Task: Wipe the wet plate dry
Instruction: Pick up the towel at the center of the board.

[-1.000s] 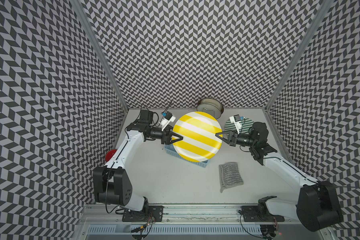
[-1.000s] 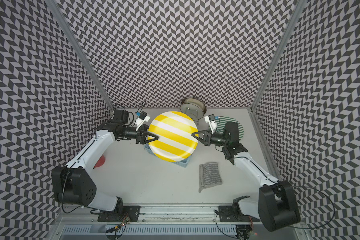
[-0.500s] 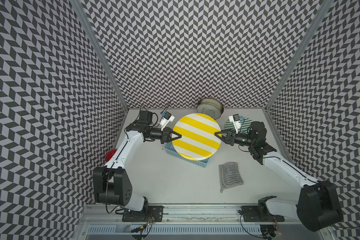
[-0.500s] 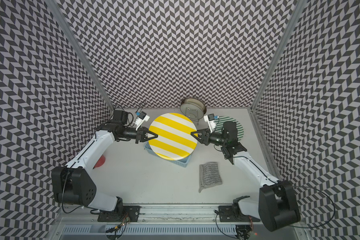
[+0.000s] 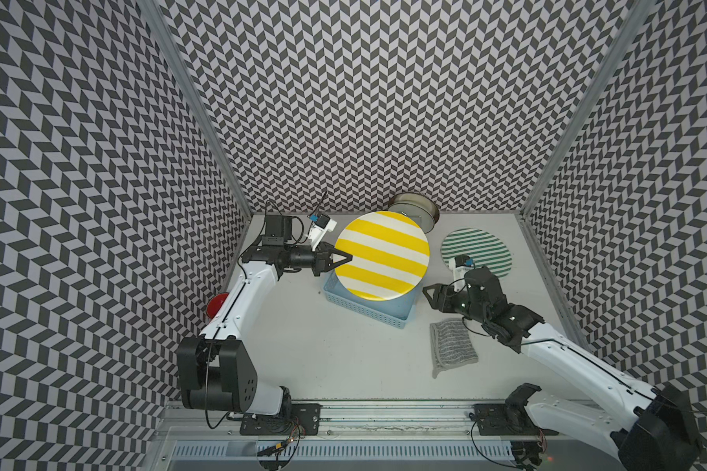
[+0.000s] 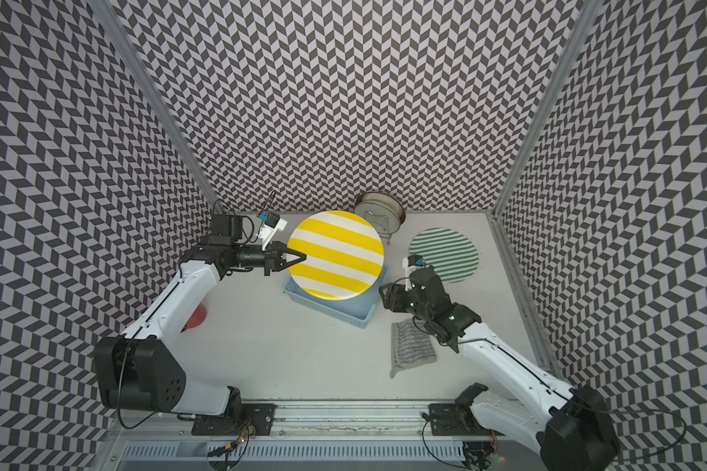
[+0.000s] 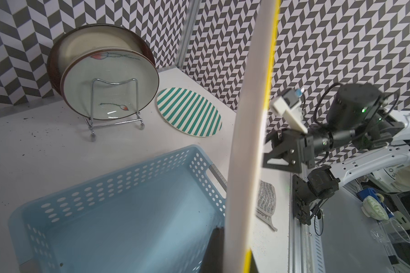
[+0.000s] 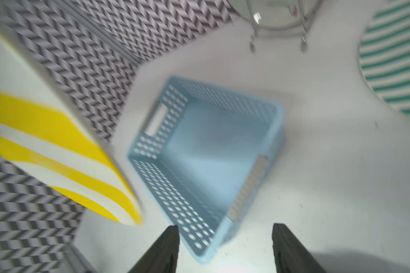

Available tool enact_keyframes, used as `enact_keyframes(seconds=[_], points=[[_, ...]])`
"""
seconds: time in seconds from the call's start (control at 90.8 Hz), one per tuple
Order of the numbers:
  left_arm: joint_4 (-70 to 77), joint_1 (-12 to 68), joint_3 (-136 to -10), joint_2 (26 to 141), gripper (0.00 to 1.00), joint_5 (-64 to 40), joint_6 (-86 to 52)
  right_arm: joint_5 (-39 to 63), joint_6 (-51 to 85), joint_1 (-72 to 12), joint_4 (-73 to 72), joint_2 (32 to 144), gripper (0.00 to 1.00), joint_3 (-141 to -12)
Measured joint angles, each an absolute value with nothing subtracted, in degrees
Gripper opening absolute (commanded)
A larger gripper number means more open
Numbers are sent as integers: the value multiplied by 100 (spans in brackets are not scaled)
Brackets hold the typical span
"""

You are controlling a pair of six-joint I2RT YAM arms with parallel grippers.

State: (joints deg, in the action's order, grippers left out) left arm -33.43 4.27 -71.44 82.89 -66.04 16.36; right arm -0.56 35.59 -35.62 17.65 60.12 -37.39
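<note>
Yellow-striped plate (image 5: 382,255) hung above your blue perforated basket (image 5: 368,312). Your grey dishcloth (image 5: 452,342) lay flat beside that basket. Your left gripper (image 5: 345,257) clenched the plate's rim; your right gripper (image 5: 429,299) stood released and empty near the dishcloth, clear of the plate.

Quick layout rundown:
- basket (image 5: 366,312) on table (image 5: 323,359), roughly centre
- held plate (image 5: 382,256) up in air over basket, face up toward top views, left rim pinched in left gripper (image 5: 345,258)
- rack with dishes (image 5: 419,208) behind it, at back wall
- flat plate (image 5: 482,248) lying on table, back right
- right gripper (image 5: 429,295) just right of basket, clear of held plate, nothing between jaws
- cloth (image 5: 452,346) on table, front right of basket, partly under right arm
- small round thing (image 5: 215,304) at left wall, half hidden behind left arm
</note>
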Motion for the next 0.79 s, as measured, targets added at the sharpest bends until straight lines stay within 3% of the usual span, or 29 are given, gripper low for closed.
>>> enact_keyframes(seconds=[0.209,0.595,0.705,0.793], points=[[-2871,421,-7124,8289,0,-6667,1243,-941,4377,-4202,2799,5857,71,-2829],[-2626,421,-7070,8289,0,-6674,1052,-1695,5087,-4790,3022,6587,68,-2792],[-2604,421,-7037,8289,0,-6674,1039,-1769,5118,-4838,2814,6987,54,-2794],[-2574,421,-6987,8289,0,-6670,1035,-1931,5131,-4912,2661,7175,30,-2840]])
